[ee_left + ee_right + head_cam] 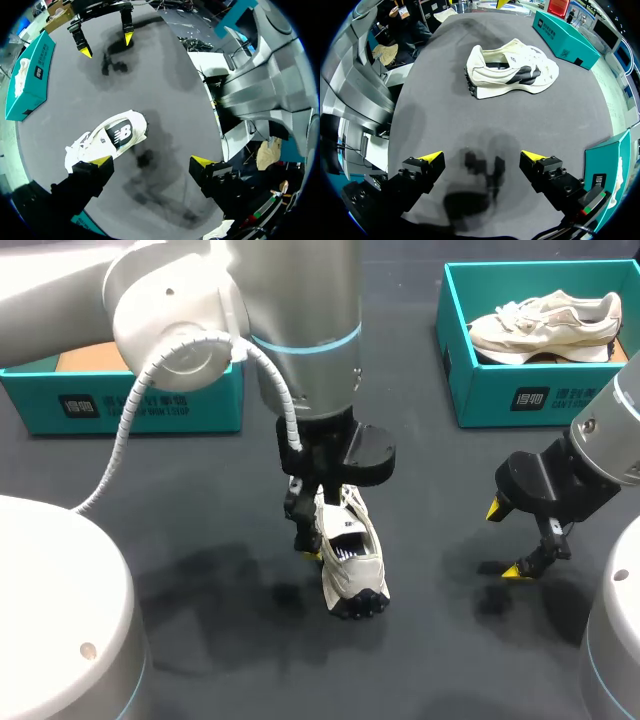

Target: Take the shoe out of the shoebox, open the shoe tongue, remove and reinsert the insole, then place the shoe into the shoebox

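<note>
Left end effector [152, 161] spread wide, empty, poised over the shoe [107, 137], which sits beside one finger, not between. Right end effector [482, 156] wide, empty, shoe ahead. Shoe on tabletop [200, 540]. Likely light; soft upper, stiffer sole. Pinch at heel collar.

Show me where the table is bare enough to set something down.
The table is bare between the shoe and the right gripper, and between the left shoebox and the shoe. It is crowded where the left gripper stands right beside the shoe.
</note>
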### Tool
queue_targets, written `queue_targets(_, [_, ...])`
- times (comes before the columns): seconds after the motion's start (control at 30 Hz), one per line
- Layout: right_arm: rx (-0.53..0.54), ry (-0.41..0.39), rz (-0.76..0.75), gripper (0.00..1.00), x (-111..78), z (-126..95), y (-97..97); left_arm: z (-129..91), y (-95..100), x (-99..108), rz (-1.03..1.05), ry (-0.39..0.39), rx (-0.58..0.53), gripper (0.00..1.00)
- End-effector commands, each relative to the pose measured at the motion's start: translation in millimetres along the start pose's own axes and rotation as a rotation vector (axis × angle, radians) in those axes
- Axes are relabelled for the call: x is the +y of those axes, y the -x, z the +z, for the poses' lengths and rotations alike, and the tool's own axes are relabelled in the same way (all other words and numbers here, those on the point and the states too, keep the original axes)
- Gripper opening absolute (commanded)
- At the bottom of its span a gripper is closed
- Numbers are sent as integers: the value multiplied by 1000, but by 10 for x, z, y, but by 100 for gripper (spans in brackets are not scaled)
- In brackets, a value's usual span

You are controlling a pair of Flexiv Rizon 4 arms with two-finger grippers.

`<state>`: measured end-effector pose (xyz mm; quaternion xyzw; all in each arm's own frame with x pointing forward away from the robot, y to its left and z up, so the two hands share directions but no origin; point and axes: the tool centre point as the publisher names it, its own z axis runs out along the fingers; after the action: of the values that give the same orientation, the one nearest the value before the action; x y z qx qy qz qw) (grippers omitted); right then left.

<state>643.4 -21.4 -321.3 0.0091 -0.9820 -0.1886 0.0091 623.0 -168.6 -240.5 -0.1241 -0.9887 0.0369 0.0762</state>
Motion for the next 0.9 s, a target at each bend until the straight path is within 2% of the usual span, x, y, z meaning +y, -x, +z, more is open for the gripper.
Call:
queue_targets(0.03, [-3, -2, 1, 100, 2, 3, -19, 258, -44, -200, -206, 29, -90, 100])
queue_targets(0.4, [-3, -2, 1, 100, 2, 3, -19, 476, 34, -283, -318, -10, -137, 100])
queue_targets(0.53, [-3, -2, 1, 100, 2, 3, -19, 573, 89, -334, -332, 1, -159, 100])
queue_targets(0.9, [-3, -2, 1, 100, 2, 3, -19, 888, 292, -414, -352, 24, -104, 100])
